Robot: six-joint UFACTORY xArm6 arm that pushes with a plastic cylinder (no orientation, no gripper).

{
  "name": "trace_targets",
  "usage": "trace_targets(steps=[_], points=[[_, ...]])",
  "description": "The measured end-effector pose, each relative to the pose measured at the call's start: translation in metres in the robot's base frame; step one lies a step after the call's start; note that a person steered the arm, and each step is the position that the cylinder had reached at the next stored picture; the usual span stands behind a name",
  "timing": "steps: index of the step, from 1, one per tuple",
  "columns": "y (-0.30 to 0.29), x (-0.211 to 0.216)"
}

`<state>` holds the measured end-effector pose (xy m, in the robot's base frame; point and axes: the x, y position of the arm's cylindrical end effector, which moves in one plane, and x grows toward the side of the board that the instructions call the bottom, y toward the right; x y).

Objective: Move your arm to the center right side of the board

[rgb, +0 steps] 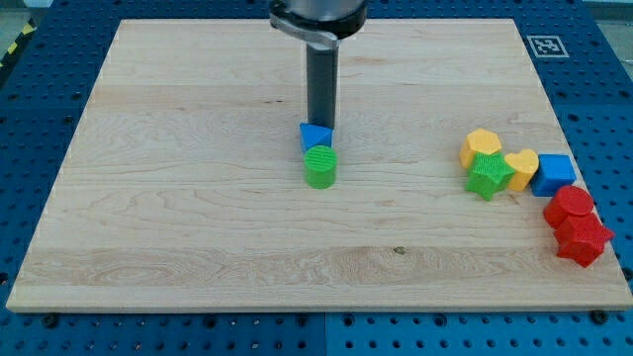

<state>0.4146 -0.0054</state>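
My tip (320, 125) is at the board's middle, a little toward the view's top, touching or just behind a small blue triangular block (316, 136). A green cylinder (320, 167) stands right below that blue block, touching it. The rod hangs down from the top of the view. At the view's right a cluster lies by the board's edge: a yellow hexagonal block (482, 146), a green star block (489, 175), a yellow heart block (522, 168), a blue cube (554, 174), and two red blocks (570, 205) (582, 238).
The wooden board (198, 198) lies on a blue perforated table. A black-and-white marker tag (545, 45) sits off the board's top right corner.
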Motion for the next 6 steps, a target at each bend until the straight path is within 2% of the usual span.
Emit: trace_targets(steps=[2, 3, 4, 5, 6], points=[[-0.044, 0.035], [-0.051, 0.036], [-0.043, -0.021], [0.026, -0.059], [0.127, -0.064]])
